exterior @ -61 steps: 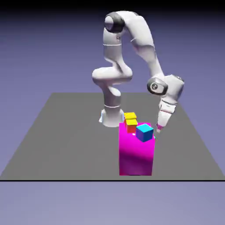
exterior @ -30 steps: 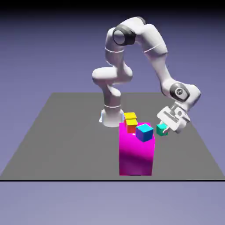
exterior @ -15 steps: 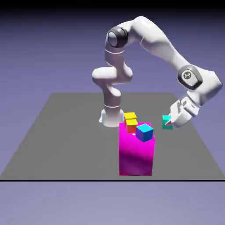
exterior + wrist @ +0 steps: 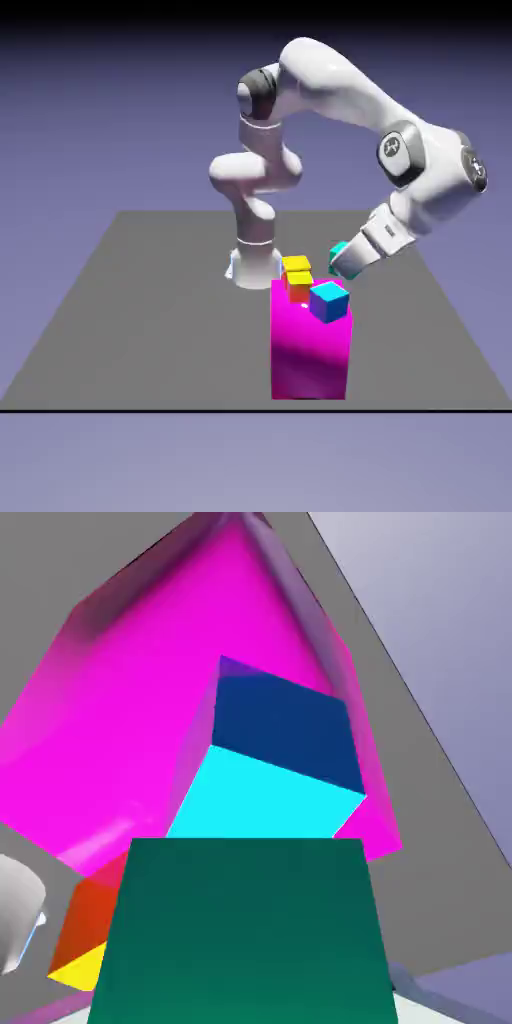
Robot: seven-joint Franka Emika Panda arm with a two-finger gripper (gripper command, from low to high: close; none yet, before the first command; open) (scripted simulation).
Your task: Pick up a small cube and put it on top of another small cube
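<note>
My gripper (image 4: 342,257) is shut on the small cube (image 4: 338,247), a tiny teal-green one, and holds it in the air. It hangs just above and to the exterior view's right of the magenta block (image 4: 308,350). In the hand view the small cube (image 4: 240,932) fills the bottom between the fingers; a bit of both fingers shows. Beyond it lies the larger blue cube with a cyan top (image 4: 275,762) on the magenta block (image 4: 150,712). Another small cube shows at the bottom left.
On the magenta block stand the blue cube (image 4: 329,301) and an orange cube with a yellow top (image 4: 299,285). A yellow cube (image 4: 296,264) sits behind them. The robot's base (image 4: 254,265) rises from the grey table (image 4: 150,300) just beyond.
The arm has swung the hand toward the exterior view's left and slightly up, carrying the teal cube from well right of the magenta block to just above its right edge.
</note>
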